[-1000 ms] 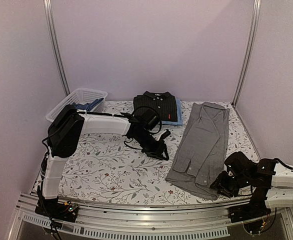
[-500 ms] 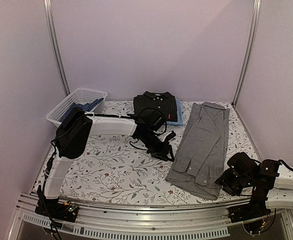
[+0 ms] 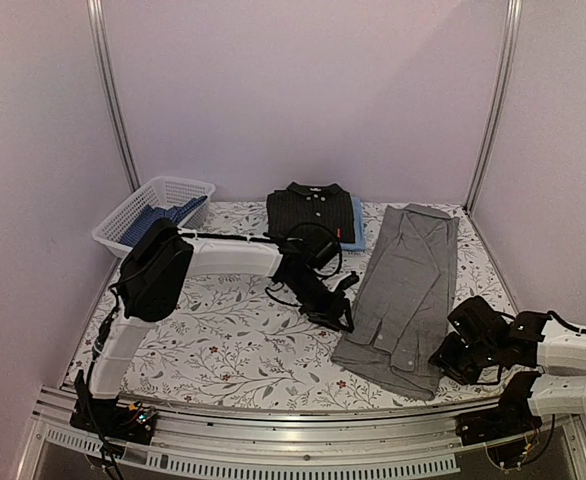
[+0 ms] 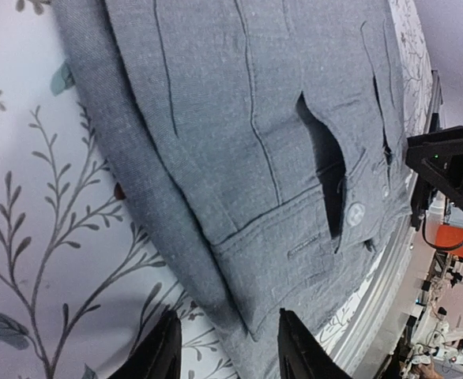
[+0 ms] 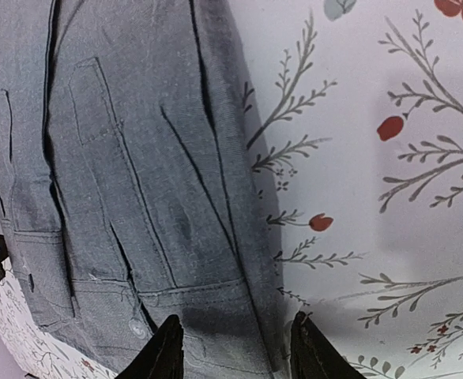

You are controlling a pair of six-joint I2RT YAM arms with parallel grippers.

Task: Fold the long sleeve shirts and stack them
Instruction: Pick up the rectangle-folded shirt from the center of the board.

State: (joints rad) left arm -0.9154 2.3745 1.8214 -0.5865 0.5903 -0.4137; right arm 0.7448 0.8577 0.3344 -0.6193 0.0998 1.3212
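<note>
- Top external view: the grey shirt [image 3: 405, 285] lies flat, folded lengthwise, on the right side of the floral table [image 3: 223, 340].
- Left gripper [image 4: 227, 351]: 2 fingers apart over the shirt's left edge, near end; nothing clamped.
- Right gripper [image 5: 235, 351]: fingers apart over the right edge; nothing clamped.
- Black shirt [image 3: 311, 212]: folded, stacked on the light blue shirt [image 3: 358, 225] at the back.

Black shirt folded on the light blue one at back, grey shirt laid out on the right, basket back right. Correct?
No: the top external view shows the white basket at back left. The black shirt on the light blue shirt and the grey shirt on the right are as stated.
</note>
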